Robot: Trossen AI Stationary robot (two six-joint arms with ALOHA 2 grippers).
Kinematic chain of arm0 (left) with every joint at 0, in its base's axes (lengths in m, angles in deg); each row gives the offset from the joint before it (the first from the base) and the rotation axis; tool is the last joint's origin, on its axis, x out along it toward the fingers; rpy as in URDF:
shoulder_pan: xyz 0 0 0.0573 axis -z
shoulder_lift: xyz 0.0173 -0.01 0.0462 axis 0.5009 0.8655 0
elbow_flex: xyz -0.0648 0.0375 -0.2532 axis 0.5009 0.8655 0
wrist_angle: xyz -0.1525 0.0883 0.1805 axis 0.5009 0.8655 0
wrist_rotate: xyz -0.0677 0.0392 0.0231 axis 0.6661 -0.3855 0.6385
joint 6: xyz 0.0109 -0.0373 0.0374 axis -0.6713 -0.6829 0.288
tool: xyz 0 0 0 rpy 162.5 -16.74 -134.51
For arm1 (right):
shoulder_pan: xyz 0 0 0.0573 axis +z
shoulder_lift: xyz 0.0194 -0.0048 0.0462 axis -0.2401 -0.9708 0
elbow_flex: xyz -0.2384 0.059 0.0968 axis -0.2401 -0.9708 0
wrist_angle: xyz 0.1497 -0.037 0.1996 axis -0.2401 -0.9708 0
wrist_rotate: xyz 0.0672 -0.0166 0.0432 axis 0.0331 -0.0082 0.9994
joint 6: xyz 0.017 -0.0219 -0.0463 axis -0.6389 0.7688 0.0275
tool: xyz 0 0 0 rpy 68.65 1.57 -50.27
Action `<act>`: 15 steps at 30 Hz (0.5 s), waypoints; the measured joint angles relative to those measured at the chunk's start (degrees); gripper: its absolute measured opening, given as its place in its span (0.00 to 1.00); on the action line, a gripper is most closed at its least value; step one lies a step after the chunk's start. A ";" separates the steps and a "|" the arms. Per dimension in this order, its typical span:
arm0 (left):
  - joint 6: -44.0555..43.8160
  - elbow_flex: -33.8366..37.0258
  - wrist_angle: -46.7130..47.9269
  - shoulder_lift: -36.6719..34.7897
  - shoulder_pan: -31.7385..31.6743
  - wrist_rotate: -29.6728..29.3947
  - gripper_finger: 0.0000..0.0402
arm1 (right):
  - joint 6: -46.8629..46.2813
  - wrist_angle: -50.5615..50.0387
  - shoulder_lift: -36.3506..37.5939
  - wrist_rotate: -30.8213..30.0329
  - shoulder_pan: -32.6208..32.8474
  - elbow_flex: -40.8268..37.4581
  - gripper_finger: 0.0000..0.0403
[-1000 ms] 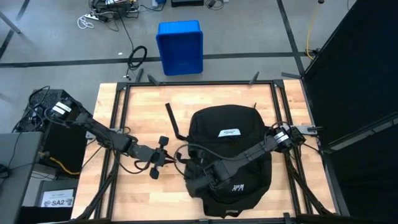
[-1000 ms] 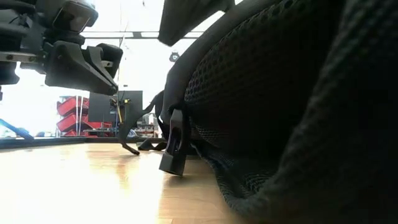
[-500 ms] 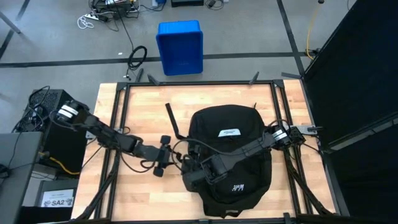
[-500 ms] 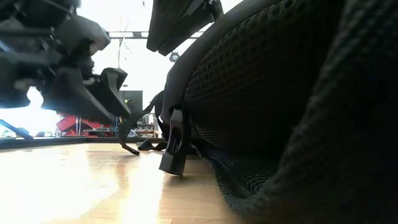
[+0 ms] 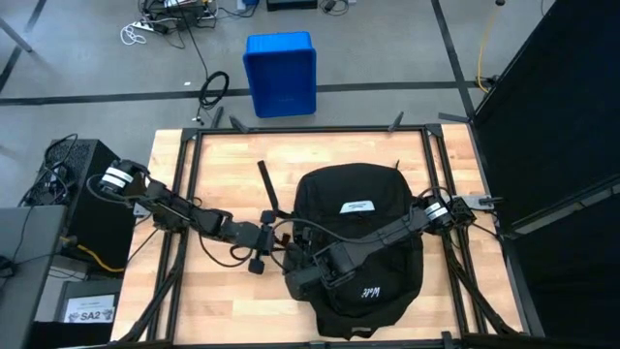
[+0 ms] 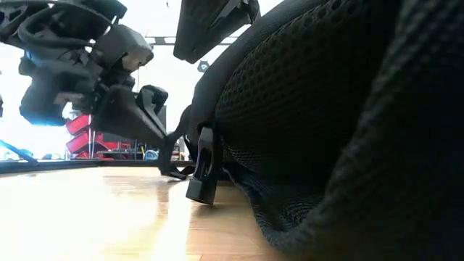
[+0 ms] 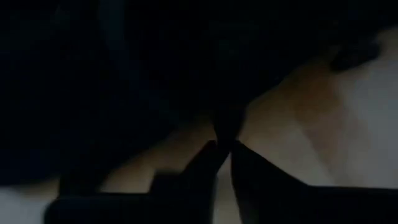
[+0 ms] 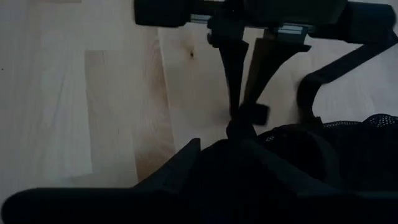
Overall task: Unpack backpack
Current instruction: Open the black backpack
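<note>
The black backpack lies flat on the table with its white label facing up; it fills the right of the low view. My left gripper has reached its left side and is shut on a small black tab there. My right gripper comes across the bag from the right and sits on its near-left edge, part open at the black fabric. A strap buckle rests on the wood. My left gripper pinches a small black tab at the backpack's left edge between its two fingertips; it comes from the table's left, slanting down. The tab stays low by the table. My right gripper is part open at the backpack's near-left edge fabric.
A loose black strap lies on the wood to the left of the bag. The blue plastic bin stands on the floor beyond the far edge. Bare table lies on the left half. A black curtain hangs at the right.
My left gripper has moved toward the table's right, up to the backpack's left side, and has tipped downward. My right gripper has stayed almost in place at the bag's edge. The backpack itself has stayed in place.
</note>
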 joint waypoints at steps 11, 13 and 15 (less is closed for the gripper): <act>-1.42 -2.29 7.53 0.00 0.00 3.25 0.02 | 0.02 0.00 0.00 0.01 0.09 0.00 0.19; -2.00 -2.27 8.23 0.00 0.00 3.25 0.04 | 0.01 0.03 0.00 0.00 0.09 0.00 0.20; -2.40 -2.27 8.27 0.23 0.00 3.25 0.07 | -0.01 0.09 0.00 0.00 0.09 0.00 0.22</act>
